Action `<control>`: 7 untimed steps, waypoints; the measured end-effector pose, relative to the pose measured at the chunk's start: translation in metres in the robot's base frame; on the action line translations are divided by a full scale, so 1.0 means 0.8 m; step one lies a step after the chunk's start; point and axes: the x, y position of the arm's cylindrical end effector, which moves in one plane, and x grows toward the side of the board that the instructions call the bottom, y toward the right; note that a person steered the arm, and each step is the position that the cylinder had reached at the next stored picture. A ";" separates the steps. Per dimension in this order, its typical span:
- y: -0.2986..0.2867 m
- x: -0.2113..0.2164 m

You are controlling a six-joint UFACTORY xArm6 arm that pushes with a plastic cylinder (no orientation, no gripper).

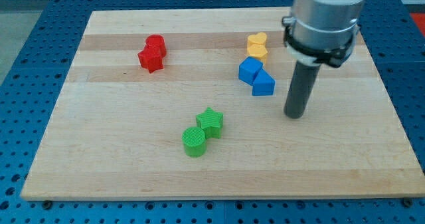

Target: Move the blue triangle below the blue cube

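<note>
Now blue triangle [263,84] touching blue cube [250,70], left of my tip [294,115], apart.

Wooden board [119,151] with red, yellow, blue, green blocks

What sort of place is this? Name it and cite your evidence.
Probably a robotics lab bench: a wooden board lies on a blue perforated table, with small blocks such as the blue triangle near my tip.
</note>
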 end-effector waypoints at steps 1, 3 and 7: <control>0.002 -0.057; -0.059 -0.066; -0.028 -0.065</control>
